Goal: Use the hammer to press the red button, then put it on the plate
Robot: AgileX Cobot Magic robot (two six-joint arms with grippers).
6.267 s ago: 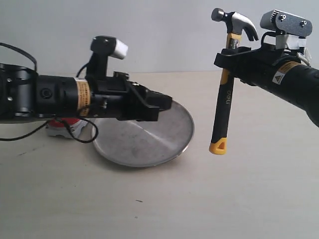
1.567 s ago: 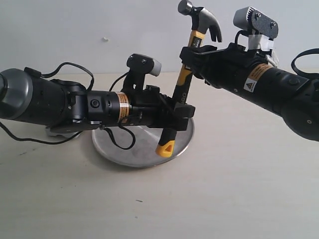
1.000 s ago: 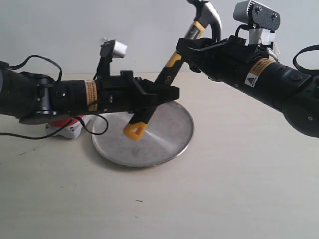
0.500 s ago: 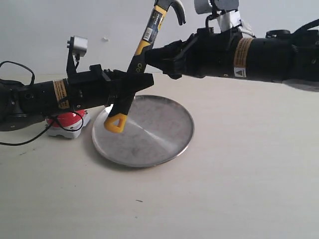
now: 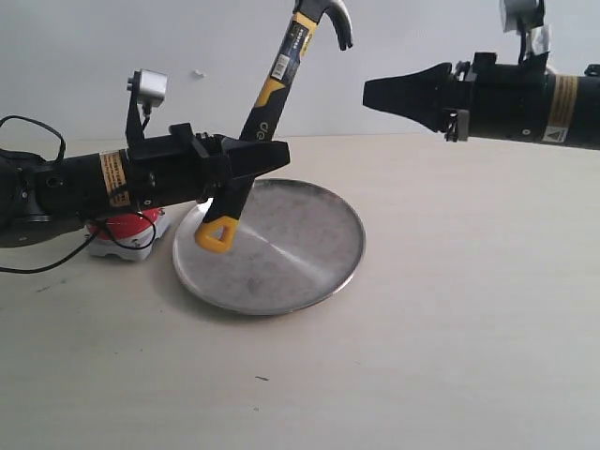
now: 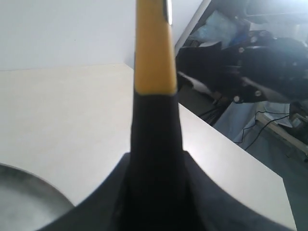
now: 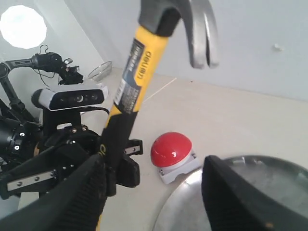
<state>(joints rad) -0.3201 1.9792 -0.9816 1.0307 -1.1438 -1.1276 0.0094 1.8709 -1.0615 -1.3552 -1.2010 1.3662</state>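
The hammer (image 5: pixel 272 89) leans up and to the right, dark head at the top and yellow end low over the plate (image 5: pixel 291 262). My left gripper (image 5: pixel 246 172) is shut on its black lower handle (image 6: pixel 155 125), above the plate's left rim. The red button (image 5: pixel 127 225) sits on its grey base left of the plate, partly hidden behind my left arm. It shows fully in the right wrist view as the red button (image 7: pixel 171 148), beside the plate (image 7: pixel 190 204). My right gripper (image 5: pixel 375 92) hangs open and empty to the right of the hammer head (image 7: pixel 168 17).
A pale wall stands behind the beige tabletop (image 5: pixel 450 356). A small dark speck (image 5: pixel 262 379) lies on the table in front of the plate. Cables trail from my left arm near the button.
My right gripper has let go of the hammer and drawn back to the right. The hammer stays tilted in my left gripper, which has hardly moved.
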